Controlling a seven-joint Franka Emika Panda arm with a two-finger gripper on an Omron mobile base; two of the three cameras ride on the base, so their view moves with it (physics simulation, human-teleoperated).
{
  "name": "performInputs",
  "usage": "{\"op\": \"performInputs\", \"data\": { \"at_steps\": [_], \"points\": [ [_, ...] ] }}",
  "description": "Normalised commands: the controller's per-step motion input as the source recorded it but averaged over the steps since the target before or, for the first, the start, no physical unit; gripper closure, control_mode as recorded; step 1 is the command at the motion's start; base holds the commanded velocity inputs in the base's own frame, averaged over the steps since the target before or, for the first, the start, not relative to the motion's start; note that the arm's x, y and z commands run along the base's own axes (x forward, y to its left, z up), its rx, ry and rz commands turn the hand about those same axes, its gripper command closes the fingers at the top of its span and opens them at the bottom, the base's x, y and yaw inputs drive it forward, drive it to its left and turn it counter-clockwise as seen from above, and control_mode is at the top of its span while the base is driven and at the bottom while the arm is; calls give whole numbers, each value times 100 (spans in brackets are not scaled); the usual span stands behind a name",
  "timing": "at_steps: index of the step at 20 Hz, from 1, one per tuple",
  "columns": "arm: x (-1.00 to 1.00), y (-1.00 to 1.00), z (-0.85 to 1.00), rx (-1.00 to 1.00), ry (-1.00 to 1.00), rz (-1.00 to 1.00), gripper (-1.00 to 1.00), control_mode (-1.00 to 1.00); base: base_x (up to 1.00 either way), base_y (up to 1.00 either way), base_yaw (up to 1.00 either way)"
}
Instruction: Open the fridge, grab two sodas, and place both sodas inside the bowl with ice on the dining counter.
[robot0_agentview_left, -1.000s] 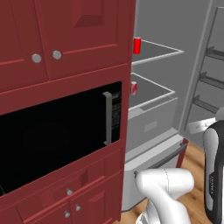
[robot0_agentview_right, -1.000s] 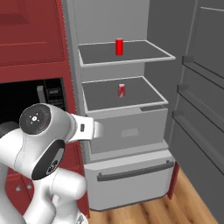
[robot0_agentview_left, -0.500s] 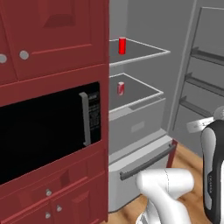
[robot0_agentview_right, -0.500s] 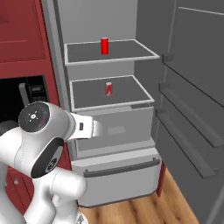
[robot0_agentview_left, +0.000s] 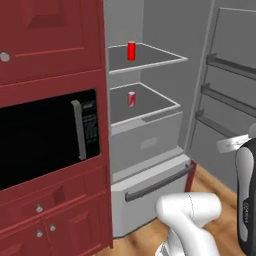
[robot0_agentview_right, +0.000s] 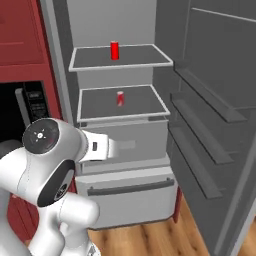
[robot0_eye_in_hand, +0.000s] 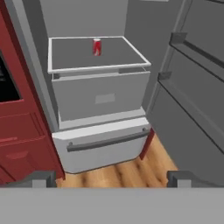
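The fridge (robot0_agentview_right: 120, 150) stands open, one soda (robot0_agentview_right: 115, 50) on the upper shelf, another soda (robot0_eye_in_hand: 96, 47) below. The gripper (robot0_eye_in_hand: 111, 178) looks spread and empty, probably; approach the lower can level, jaws straddling it

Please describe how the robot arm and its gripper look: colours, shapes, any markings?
The glossy white rounded arm has dark grey joint sections and a round cap with small marks. A dark link with faint lettering shows in the left base view. In the hand view, the gripper ends in two small dark grey blocky fingers.
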Motion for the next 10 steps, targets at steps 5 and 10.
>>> {"op": "performInputs", "data": {
  "at_steps": [5,10],
  "points": [
    [0,0,0,0,0,0,-100,100,7,3,26],
    [0,0,0,0,0,0,-100,100,51,-3,25]
  ]
}}
